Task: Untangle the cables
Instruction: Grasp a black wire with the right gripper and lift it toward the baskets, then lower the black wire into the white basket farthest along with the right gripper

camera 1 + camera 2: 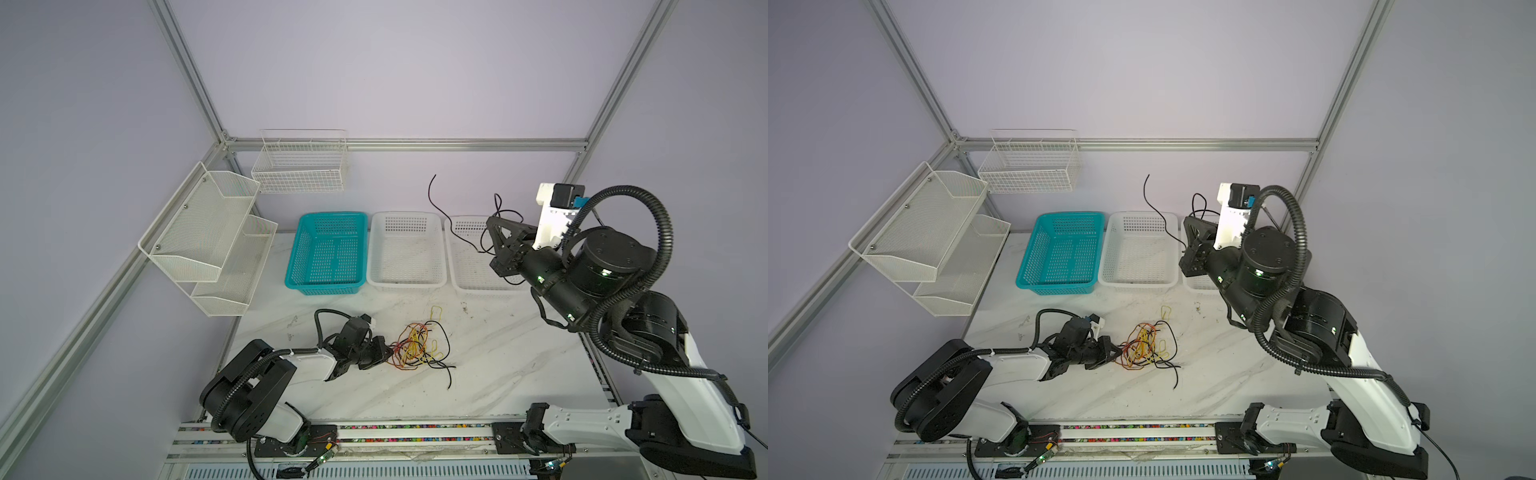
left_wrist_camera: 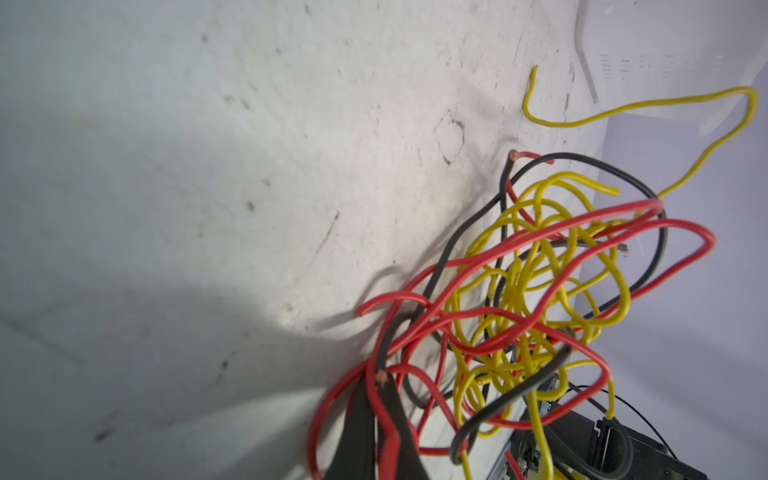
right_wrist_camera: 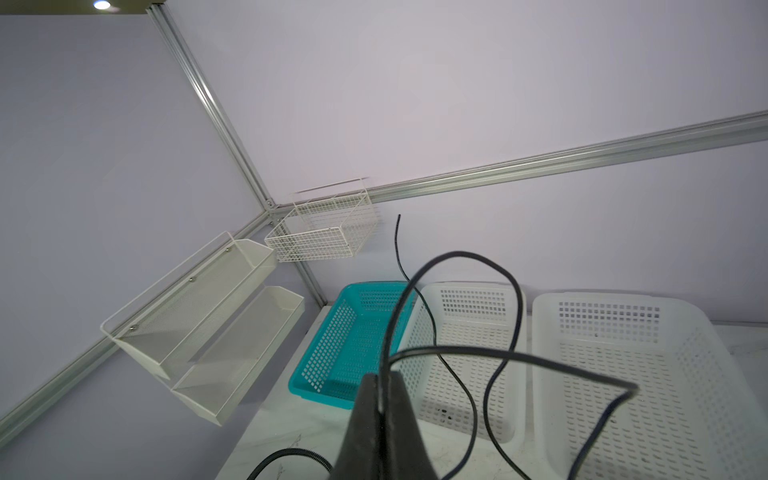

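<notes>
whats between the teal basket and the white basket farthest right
A second white perforated basket, side by side with the teal basket and the rightmost white basket. It shows in both top views and the right wrist view.

**Two matching arms**

We see the left arm (image 1: 309, 365) and the right arm (image 1: 685, 399) built alike: white shells between round black joints (image 1: 611, 253), small screws (image 1: 598, 250) in the joint caps. A black ribbed hose (image 1: 665, 232) runs along each. Green lights (image 1: 606, 272) glow on the right arm's joints, and its white camera mount (image 1: 548, 216) carries a blue plug (image 1: 580, 202). The left gripper (image 1: 390, 351) and the right gripper (image 3: 380, 384) are black.
</notes>
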